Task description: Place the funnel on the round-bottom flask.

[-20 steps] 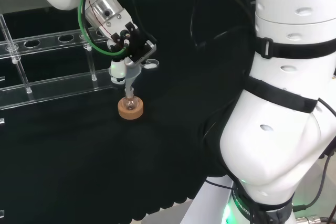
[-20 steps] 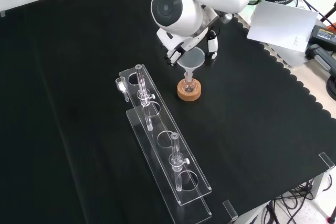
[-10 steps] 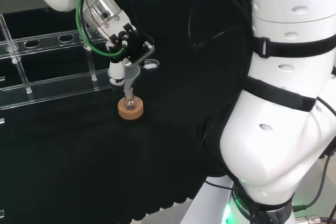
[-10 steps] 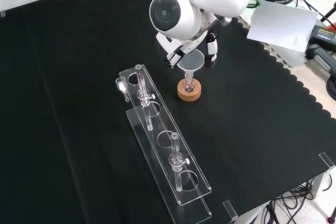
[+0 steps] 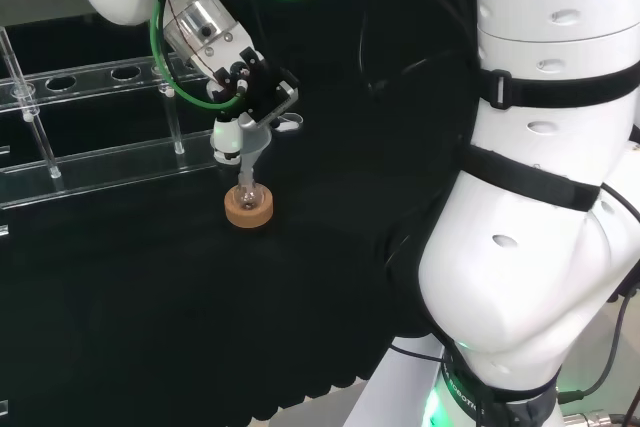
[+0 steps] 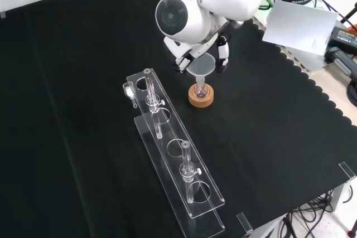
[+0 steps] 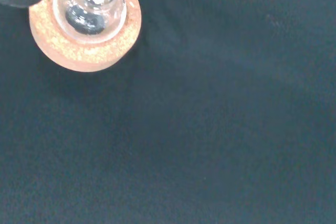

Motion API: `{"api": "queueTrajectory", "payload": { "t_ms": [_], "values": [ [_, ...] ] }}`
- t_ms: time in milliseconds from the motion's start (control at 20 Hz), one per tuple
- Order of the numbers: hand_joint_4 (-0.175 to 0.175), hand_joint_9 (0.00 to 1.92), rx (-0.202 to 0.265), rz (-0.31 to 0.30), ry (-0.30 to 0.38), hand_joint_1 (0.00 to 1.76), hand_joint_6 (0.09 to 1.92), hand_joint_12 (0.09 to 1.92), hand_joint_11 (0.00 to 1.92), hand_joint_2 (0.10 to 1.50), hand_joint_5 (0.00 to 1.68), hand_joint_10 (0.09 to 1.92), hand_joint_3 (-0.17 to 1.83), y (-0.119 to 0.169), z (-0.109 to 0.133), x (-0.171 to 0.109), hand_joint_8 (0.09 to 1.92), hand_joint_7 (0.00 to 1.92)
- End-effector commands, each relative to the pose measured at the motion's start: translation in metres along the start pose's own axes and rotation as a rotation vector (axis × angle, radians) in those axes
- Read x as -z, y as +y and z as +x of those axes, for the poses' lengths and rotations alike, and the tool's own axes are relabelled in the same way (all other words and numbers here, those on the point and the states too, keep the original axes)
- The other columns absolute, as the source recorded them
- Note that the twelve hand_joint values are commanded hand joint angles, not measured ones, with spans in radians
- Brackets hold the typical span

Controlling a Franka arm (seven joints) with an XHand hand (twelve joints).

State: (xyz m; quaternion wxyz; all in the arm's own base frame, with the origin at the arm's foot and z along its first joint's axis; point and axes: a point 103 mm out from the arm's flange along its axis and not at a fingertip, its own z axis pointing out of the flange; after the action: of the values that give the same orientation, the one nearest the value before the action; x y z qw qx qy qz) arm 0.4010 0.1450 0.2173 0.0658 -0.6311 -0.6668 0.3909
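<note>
Funnel (image 6: 202,66) stands stem-down over the flask (image 6: 201,89), its stem at or just inside the neck as far as the front view lets me judge, and the hand (image 5: 255,97) has its fingers curled round the funnel's cone from above, which keeps the stem upright and in line with the neck. Flask sits in a cork ring (image 5: 247,208) so that its round bottom cannot roll; the wrist view looks slantwise down on the ring (image 7: 84,30) and the bulb (image 7: 90,11) within it. My reading is that the funnel is nearly seated and needs only settling and letting go. Room to move is good to the right and near side in the front view, where bare cloth (image 6: 268,115) lies open; to the left the clear rack (image 6: 173,154) stands near the ring but apart from it, so a withdrawal is best made upward.
</note>
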Motion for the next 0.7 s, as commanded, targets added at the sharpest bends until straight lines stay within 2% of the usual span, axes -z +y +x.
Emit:
{"api": "queueTrajectory", "payload": {
  "t_ms": [50,300,700],
  "values": [
    [-0.027,0.91,0.01,0.023,0.008,0.78,0.79,1.23,0.68,0.67,0.61,0.46,0.66,0.002,-0.003,-0.005,0.72,0.61],
    [-0.041,0.82,-0.007,0.031,0.008,0.74,0.67,1.26,0.62,0.64,0.44,0.52,0.66,0.002,-0.003,0.001,0.76,0.5],
    [-0.044,0.77,-0.01,0.034,-0.026,0.72,0.54,1.27,0.6,0.64,0.42,0.57,0.64,-0.002,0.01,0.004,0.76,0.46]
  ]
}}
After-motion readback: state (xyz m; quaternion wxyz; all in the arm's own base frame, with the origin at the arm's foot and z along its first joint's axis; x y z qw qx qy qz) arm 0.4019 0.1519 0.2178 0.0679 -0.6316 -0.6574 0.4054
